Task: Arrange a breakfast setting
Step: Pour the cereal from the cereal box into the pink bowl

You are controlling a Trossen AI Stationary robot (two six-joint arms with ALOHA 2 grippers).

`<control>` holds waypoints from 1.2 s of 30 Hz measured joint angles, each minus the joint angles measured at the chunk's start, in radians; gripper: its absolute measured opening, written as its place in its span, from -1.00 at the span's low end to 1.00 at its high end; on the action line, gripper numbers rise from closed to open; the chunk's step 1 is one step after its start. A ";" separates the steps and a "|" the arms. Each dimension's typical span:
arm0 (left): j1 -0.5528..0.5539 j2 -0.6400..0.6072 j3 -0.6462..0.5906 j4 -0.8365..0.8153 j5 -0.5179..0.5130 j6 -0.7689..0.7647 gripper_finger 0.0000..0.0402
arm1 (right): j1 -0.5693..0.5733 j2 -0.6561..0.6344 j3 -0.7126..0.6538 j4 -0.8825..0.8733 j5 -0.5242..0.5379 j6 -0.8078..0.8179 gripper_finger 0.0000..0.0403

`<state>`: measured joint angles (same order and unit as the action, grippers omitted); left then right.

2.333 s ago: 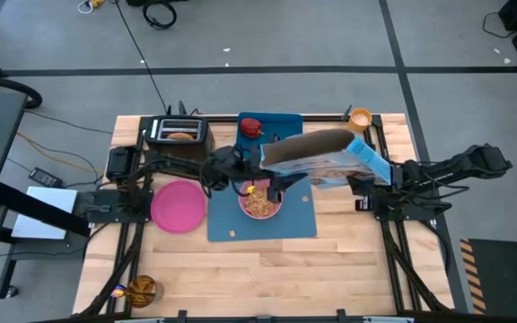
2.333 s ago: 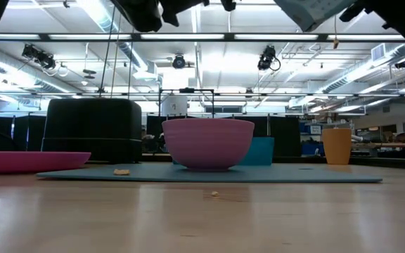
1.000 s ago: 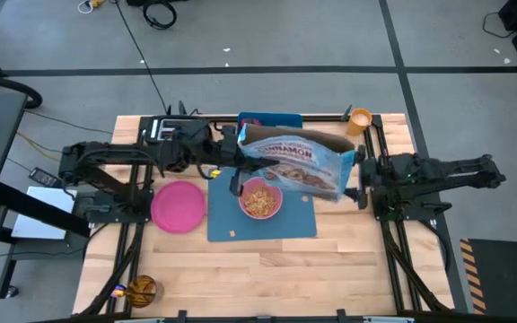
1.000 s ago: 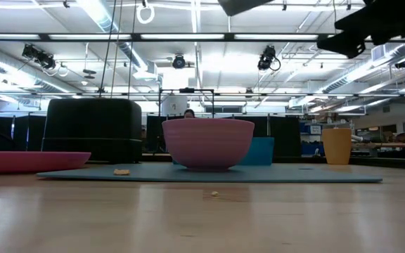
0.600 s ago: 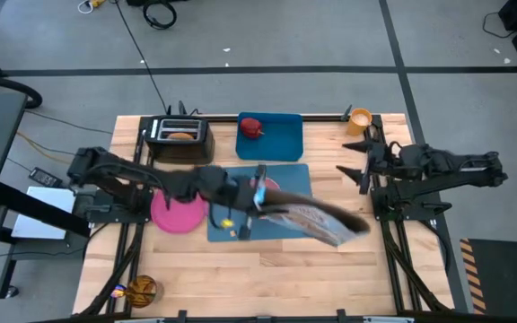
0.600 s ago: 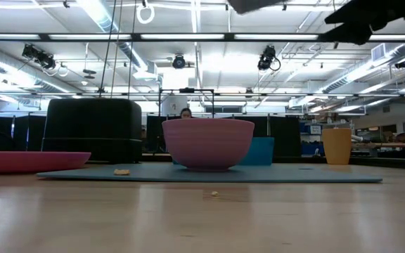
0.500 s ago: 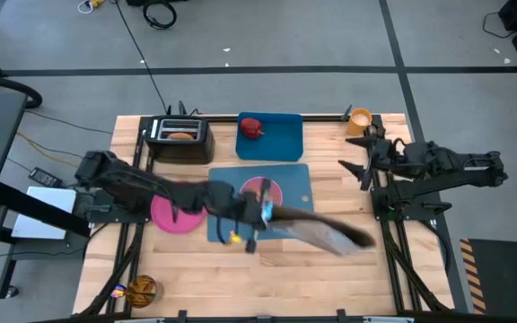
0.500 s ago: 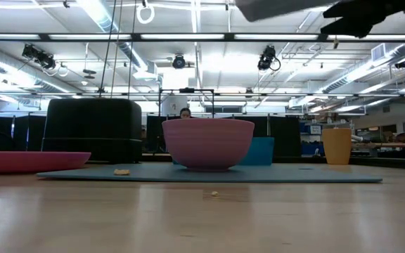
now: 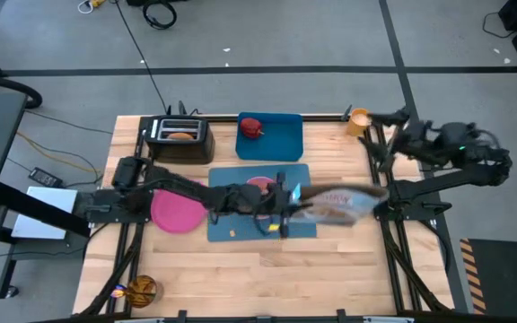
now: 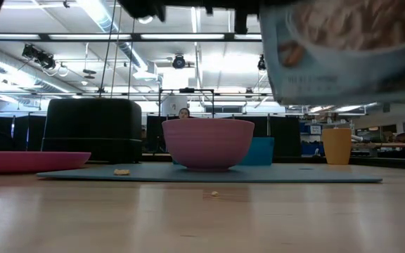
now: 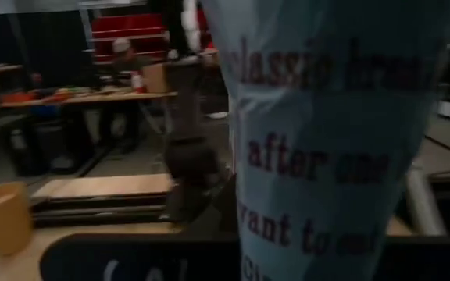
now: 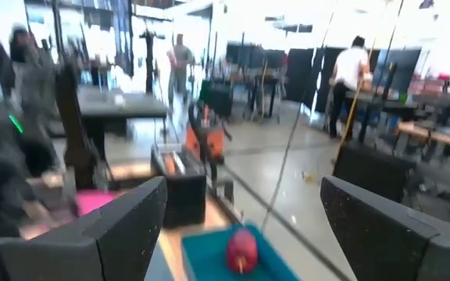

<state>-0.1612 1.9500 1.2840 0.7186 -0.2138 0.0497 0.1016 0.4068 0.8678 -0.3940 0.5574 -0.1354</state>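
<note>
My left gripper reaches over the blue mat and is shut on a light blue cereal bag, which fills the left wrist view and hangs high in the low view. The pink bowl stands on the mat, partly under the left arm. A pink plate lies left of the mat. The red apple sits on the blue tray. Toast stands in the black toaster. My right gripper is open beside the orange cup. My left gripper holds the cereal bag by its left end, coming at it level from the table's left. The bag stretches from the fingers toward the table's right edge, lifted clear of the mat and table. The gripper and the bag hide the fingers' exact hold.
A few crumbs lie on the mat's near part. A small brown object sits at the table's near left corner. Bare wood runs along the near edge. People and desks show in the room behind.
My left gripper has swung the cereal bag from the table's far side toward the near edge, then toward the right edge, and the bag now lies roughly level. My right gripper, now open wider, has moved toward the far edge, up beside the orange cup.
</note>
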 joint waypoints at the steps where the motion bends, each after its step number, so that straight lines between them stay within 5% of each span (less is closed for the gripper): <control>1: 0.020 0.014 0.013 0.000 0.000 -0.004 -0.94 | 0.000 0.000 0.020 0.018 -0.004 -0.011 0.73; 12: 0.179 0.204 0.258 -0.142 0.043 -0.016 -0.93 | 0.000 0.045 0.050 0.141 -0.137 -0.051 0.73; 23: 0.223 0.385 0.452 -0.150 0.095 -0.029 -0.92 | 0.000 0.119 0.049 0.248 -0.249 -0.056 0.73; 31: 0.250 0.424 0.478 -0.147 0.101 0.006 -0.86 | 0.000 0.140 0.049 0.252 -0.265 -0.069 0.73; 36: 0.251 0.423 0.479 -0.142 0.147 -0.014 -0.62 | 0.000 0.159 0.049 0.255 -0.275 -0.075 0.73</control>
<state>0.0902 2.3734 1.7626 0.5762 -0.0669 0.0357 0.1013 0.5655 0.9165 -0.1393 0.2822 -0.2106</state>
